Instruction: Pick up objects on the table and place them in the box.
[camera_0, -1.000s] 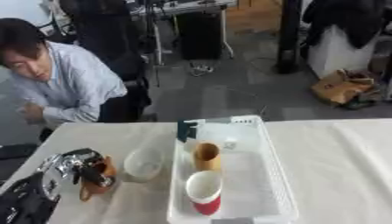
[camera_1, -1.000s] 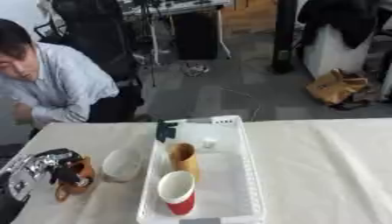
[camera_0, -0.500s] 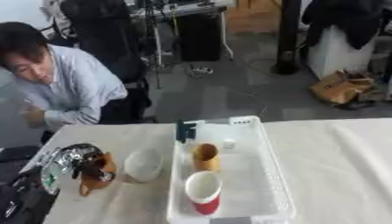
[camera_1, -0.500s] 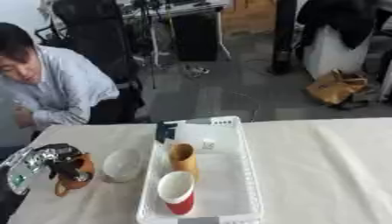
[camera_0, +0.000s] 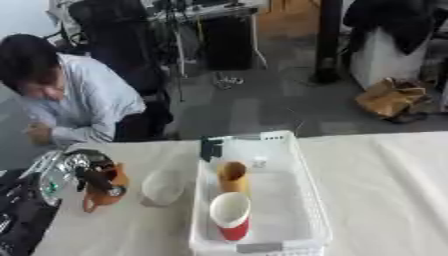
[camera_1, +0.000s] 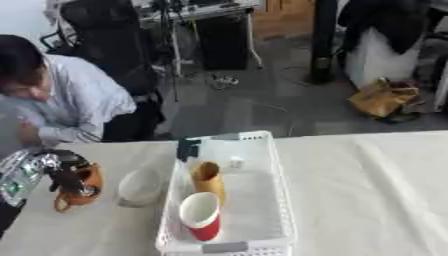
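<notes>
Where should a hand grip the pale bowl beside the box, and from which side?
The bowl appears to sit upright, mouth up, just left of the box. Probably best to pinch its left rim from above, since the box wall crowds its right side. The left hand, shut on an orange cup, is nearest.

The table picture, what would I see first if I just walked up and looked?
Probably the white box in the middle of the table, with a red cup standing near its front and a tan cup behind it. Next, at the left edge, the robot's left hand curled round an orange mug, with a clear bowl standing between the mug and the box.
</notes>
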